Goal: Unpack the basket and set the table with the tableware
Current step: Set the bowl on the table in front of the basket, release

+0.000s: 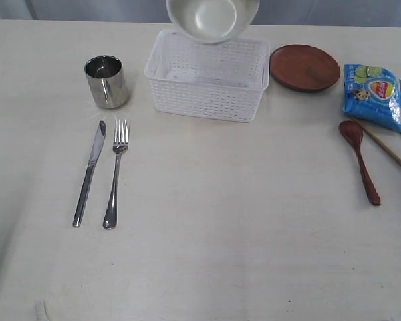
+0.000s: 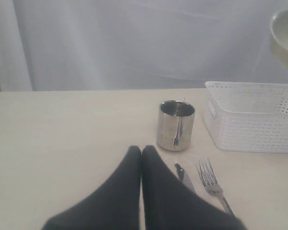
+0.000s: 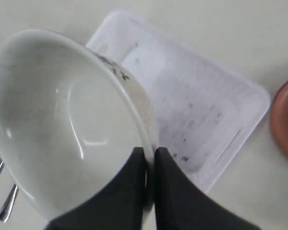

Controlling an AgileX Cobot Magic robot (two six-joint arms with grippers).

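Pinching bowl point(image 3: 62, 124) at its rim with right fingers point(image 3: 170, 187), tilted, aloft over basket point(image 1: 207, 93); cut off by top edge in exterior view, arm unseen there. Pressing left fingers point(image 2: 125, 182) together on nothing, short of cup point(image 2: 175, 125), masking handles of knife point(image 2: 183, 175) and fork point(image 2: 212, 184). Resting on surface point(image 1: 220, 234) right of basket: plate point(image 1: 304, 67), chip bag point(image 1: 375, 95), spoon point(image 1: 361, 159), chopsticks point(image 1: 391, 150), last clipped by frame edge.
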